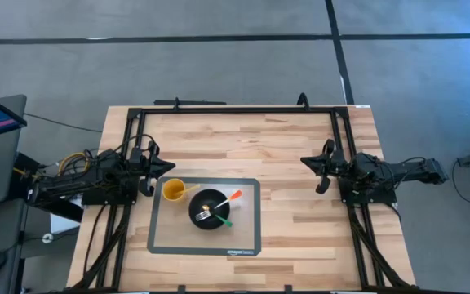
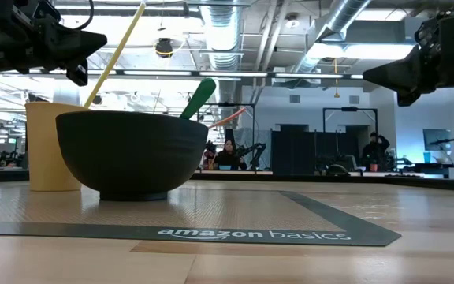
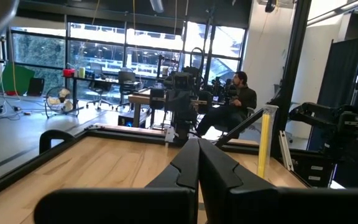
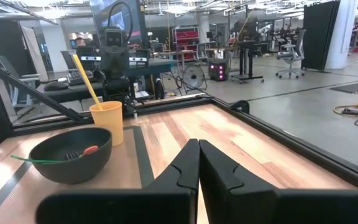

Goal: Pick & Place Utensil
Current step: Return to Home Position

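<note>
A black bowl (image 1: 208, 209) sits on the grey mat (image 1: 247, 241) and holds a green-handled fork (image 1: 217, 218) and an orange-handled utensil (image 1: 230, 198); each leans on the bowl's rim. The bowl also shows in the right wrist view (image 4: 71, 154). A yellow cup (image 1: 174, 190) stands on the mat beside the bowl, with a yellow utensil (image 4: 86, 81) leaning out of it. My left gripper (image 3: 198, 163) is shut and empty at the table's left edge. My right gripper (image 4: 198, 163) is shut and empty at the right side.
A black frame (image 1: 235, 109) rims the wooden table. Bare wood (image 1: 296, 192) lies between the mat and my right arm. A person (image 3: 229, 109) sits in the room beyond the table.
</note>
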